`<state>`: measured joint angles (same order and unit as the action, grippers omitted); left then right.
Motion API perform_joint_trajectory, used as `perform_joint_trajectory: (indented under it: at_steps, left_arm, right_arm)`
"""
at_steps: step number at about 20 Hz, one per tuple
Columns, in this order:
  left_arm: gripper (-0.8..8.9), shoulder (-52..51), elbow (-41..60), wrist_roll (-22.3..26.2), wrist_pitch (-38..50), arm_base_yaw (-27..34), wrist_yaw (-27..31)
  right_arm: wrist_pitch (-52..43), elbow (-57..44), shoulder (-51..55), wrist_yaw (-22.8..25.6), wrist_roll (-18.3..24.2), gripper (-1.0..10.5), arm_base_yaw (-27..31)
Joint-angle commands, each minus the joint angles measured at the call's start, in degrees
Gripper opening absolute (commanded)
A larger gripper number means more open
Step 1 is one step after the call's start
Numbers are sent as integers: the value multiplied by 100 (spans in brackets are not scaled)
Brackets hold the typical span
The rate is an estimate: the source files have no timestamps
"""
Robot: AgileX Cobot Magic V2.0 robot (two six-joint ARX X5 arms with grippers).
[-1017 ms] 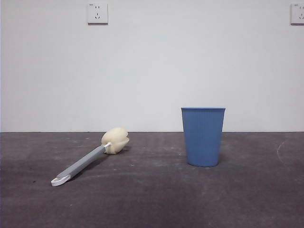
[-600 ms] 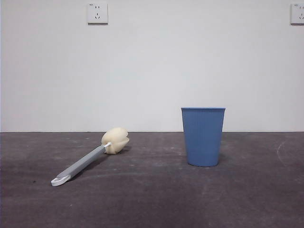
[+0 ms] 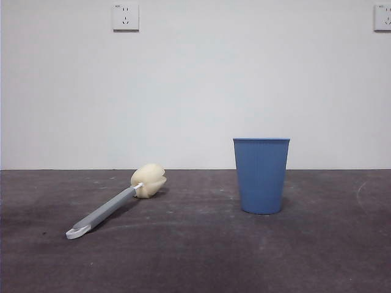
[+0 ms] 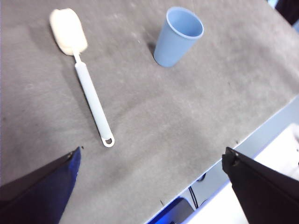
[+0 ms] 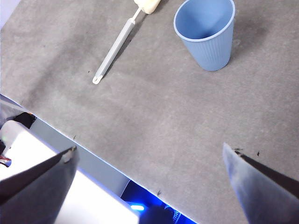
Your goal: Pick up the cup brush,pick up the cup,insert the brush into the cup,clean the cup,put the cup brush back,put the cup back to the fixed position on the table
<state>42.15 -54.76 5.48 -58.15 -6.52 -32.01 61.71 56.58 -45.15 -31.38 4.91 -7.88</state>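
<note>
The cup brush (image 3: 110,206) lies flat on the table (image 3: 195,256) at the left, its cream sponge head toward the wall and its white loop toward the front. In the wrist views the cup brush (image 4: 88,91) (image 5: 119,44) lies untouched. The blue ribbed cup (image 3: 261,176) stands upright to the right of it, empty inside (image 4: 179,36) (image 5: 206,31). My left gripper (image 4: 154,179) hovers high over the table's front edge, open and empty. My right gripper (image 5: 149,175) also hangs high above the front edge, open and empty. Neither gripper shows in the front view.
A white wall with two sockets (image 3: 125,17) stands behind the table. The table's front edge (image 5: 84,154) runs below both grippers, with a light surface and a blue-lit device (image 5: 138,205) beyond it.
</note>
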Motion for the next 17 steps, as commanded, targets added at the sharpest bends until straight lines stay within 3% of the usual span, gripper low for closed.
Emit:
perform_joint_trajectory:
  at_steps: [1,10,12,17]
  left_arm:
    - [571,323,-17,-127,308,-337,328]
    - [570,2437,-17,-1202,1794,-2286,2916]
    - [569,2938,-17,-1351,2090,-2481,3324]
    - [564,3954,-17,-1593,2634,-2538,3670]
  right_arm:
    - [-28,9,2,-4,-22,658,-9]
    - [-37,9,-173,-9,-164,658,-9]
    - [-35,9,-203,-7,-210,658,-9]
    - [-44,9,-210,-7,-208,658,-9]
